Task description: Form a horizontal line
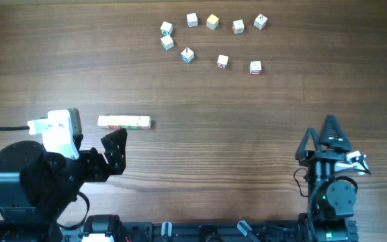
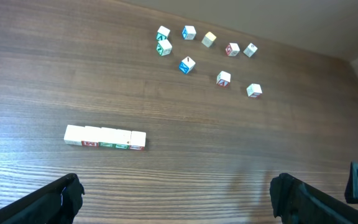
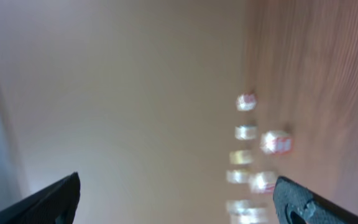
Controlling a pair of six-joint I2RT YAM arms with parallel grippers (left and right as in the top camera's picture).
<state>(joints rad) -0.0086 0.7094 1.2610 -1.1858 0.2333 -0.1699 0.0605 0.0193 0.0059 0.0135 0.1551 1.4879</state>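
Line (image 1: 123, 122), horizontal, of small whitish cubes touching edge to edge, straight, on the left part of the table (image 1: 247, 134), just ahead of the left gripper (image 2: 176, 186). That gripper's fingers are spread wide and hold nothing. The right gripper (image 3: 176, 186) is likewise spread and empty, well apart at the right. Nine loose cubes (image 1: 222, 62) lie at the far side. Judgement: the row looks complete, so keep the left arm still, clear of the end cubes.
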